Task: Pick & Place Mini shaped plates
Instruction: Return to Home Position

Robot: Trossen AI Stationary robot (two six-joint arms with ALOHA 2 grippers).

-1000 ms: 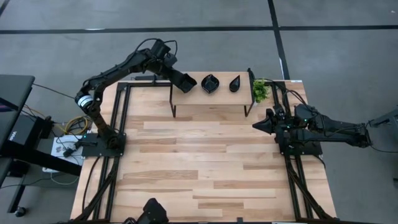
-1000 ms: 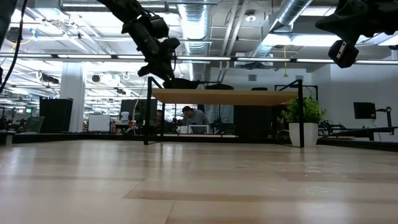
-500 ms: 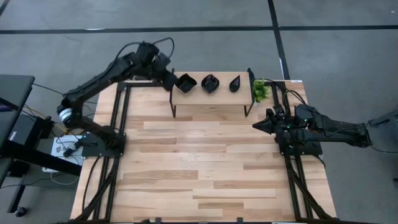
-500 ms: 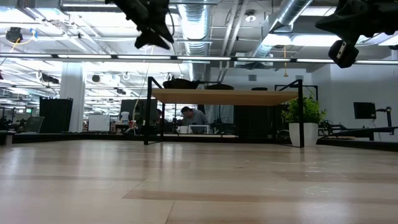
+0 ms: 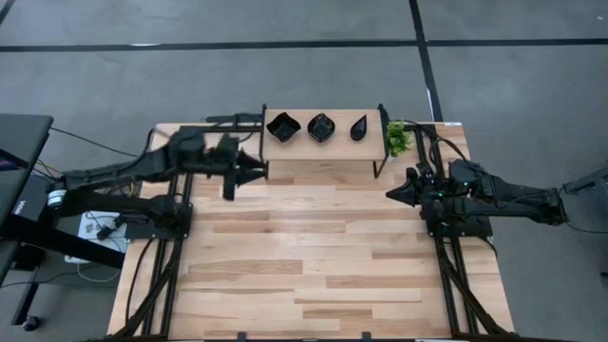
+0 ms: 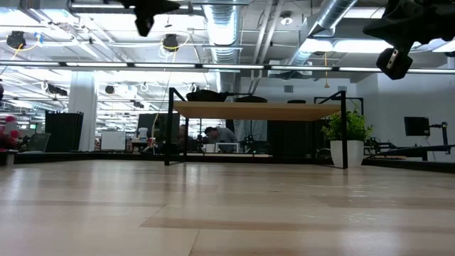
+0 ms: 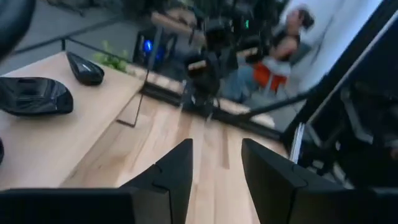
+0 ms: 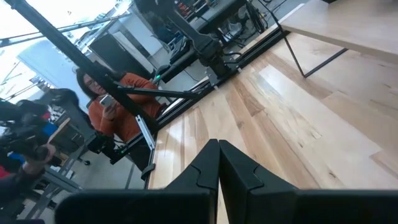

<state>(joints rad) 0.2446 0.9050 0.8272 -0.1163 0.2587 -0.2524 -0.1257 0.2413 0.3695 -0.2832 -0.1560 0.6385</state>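
Three mini shaped plates, glossy black, sit side by side on a small raised wooden shelf [image 5: 323, 152] at the table's far edge: a wavy-edged one [image 5: 283, 126] at the left, one [image 5: 321, 126] in the middle and a teardrop [image 5: 358, 126] at the right. My left gripper [image 5: 261, 171] stands open and empty just off the shelf's left near corner, pointing toward the table's right. In the left wrist view its fingers [image 7: 180, 171] frame bare table, with two plates [image 7: 34, 96] beside them. My right gripper [image 5: 389, 193] waits shut at the table's right side.
A small green plant [image 5: 397, 139] in a white pot stands at the shelf's right end. The shelf rests on thin black legs [image 6: 169, 128]. Bare wooden table [image 5: 304, 256] spreads across the middle and near side. People sit in the room beyond [image 8: 118, 106].
My left gripper has let go of the wavy-edged plate, which stays on the shelf's left end. The gripper has drawn back off the shelf toward the table's left, then swung toward the near edge, tipping from slanting down to nearly level.
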